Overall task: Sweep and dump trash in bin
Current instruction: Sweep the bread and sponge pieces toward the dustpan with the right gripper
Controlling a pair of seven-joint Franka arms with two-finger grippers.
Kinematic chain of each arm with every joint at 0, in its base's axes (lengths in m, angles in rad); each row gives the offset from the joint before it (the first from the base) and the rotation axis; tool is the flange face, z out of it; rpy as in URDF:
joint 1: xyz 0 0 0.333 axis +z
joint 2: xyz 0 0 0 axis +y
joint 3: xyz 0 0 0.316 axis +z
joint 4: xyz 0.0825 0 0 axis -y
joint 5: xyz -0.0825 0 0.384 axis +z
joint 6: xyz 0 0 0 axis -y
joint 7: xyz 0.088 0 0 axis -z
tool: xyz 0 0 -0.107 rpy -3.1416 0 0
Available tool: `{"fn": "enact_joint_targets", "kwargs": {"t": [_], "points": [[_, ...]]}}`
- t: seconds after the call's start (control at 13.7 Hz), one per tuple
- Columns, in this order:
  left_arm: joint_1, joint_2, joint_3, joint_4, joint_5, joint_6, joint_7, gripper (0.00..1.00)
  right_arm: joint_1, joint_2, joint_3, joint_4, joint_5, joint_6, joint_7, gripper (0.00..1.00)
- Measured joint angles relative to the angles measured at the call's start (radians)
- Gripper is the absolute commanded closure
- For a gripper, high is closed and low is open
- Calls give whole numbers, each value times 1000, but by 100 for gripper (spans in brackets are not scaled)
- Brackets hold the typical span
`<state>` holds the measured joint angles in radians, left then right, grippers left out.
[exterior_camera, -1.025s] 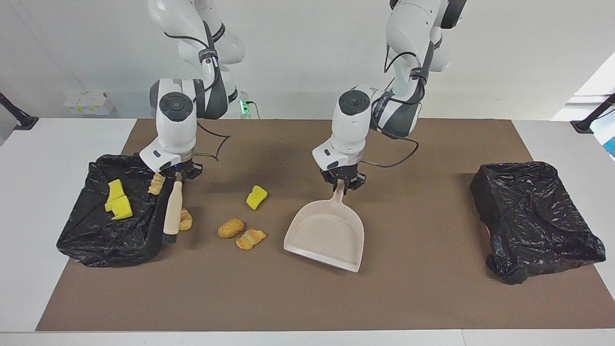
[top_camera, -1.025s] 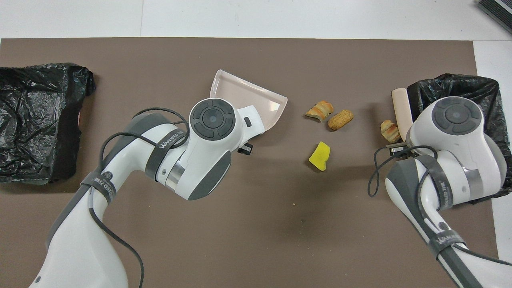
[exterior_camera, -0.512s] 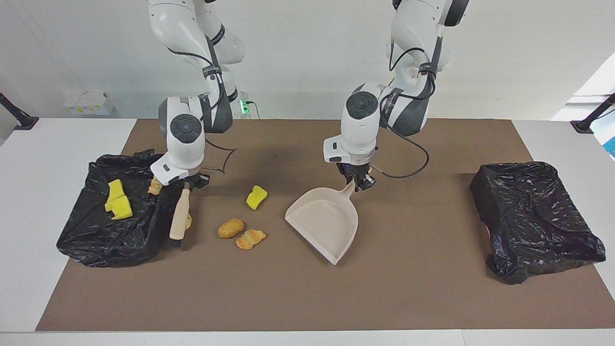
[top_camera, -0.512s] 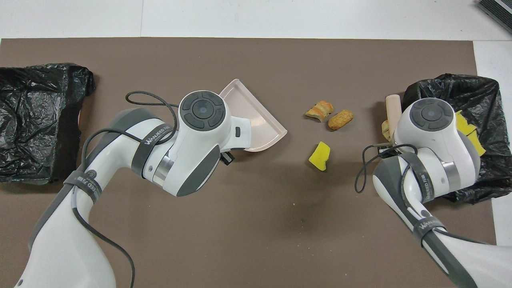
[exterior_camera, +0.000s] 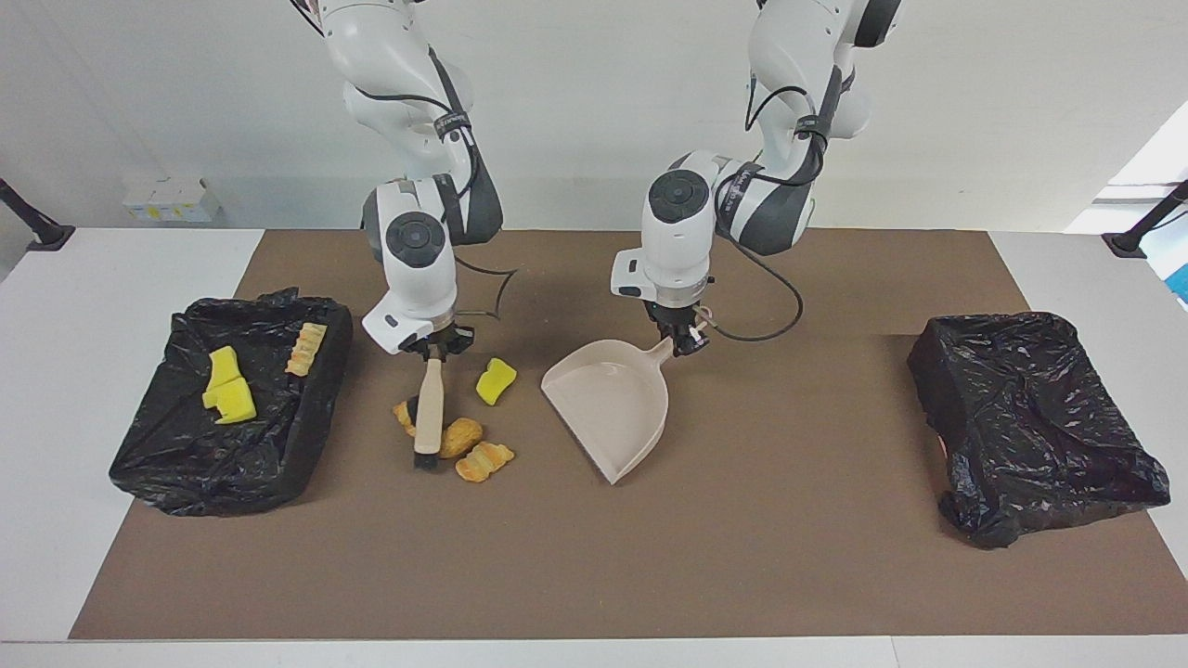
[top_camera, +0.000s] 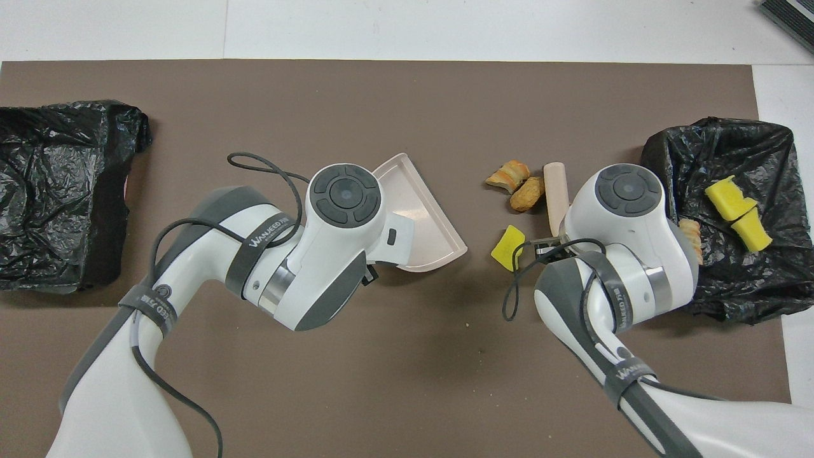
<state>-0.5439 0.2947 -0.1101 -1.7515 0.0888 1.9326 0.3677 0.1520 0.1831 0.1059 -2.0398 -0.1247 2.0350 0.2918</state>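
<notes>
Right gripper: your right gripper [exterior_camera: 433, 347], clamped on the beige wooden-handled brush [exterior_camera: 428, 413] with black bristles, has swung from the bin edge to the loose pile.
Left gripper: your left gripper [exterior_camera: 684, 340] stays clamped on the beige plastic dustpan [exterior_camera: 610, 404], now turned so its mouth faces the pile.
Trash: four pieces, a yellow sponge chunk [exterior_camera: 496, 380] and golden-brown toy pastries [exterior_camera: 471, 449], lie between brush and dustpan; three already sit in the black-bag-lined bin [exterior_camera: 190, 459] at the right arm's end of the counter.
Meaning: you look ready to sweep toward the pan.
</notes>
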Motion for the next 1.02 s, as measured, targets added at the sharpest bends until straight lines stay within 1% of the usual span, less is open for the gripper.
{"fn": "enact_joint_targets", "kwargs": {"t": [0.15,0.22,0.37,0.44,0.59,0.73,0.81,1.02], "points": [[-16,-10,-2,-13,0,0,0,100,18,-1,1,48,19,-65,0,100],[-21,-13,-3,-15,0,-1,0,100,17,-1,0,92,22,-122,0,100],[-26,-20,-3,-23,0,-3,0,100,2,-2,-3,165,23,-207,-18,100],[-28,-23,-3,-28,0,-3,0,100,-10,-2,-6,186,23,-231,-53,100],[-31,-28,-6,-36,0,-3,0,100,-57,1,-10,189,22,-240,-170,100],[-33,-30,-6,-38,0,-3,0,100,-117,9,-13,163,22,-240,-320,100],[-34,-30,-6,-39,0,-3,0,100,-134,14,-15,143,22,-236,-365,100],[-38,-32,-6,-44,0,-3,0,100,-127,30,-10,105,-38,-180,-387,100]]}}
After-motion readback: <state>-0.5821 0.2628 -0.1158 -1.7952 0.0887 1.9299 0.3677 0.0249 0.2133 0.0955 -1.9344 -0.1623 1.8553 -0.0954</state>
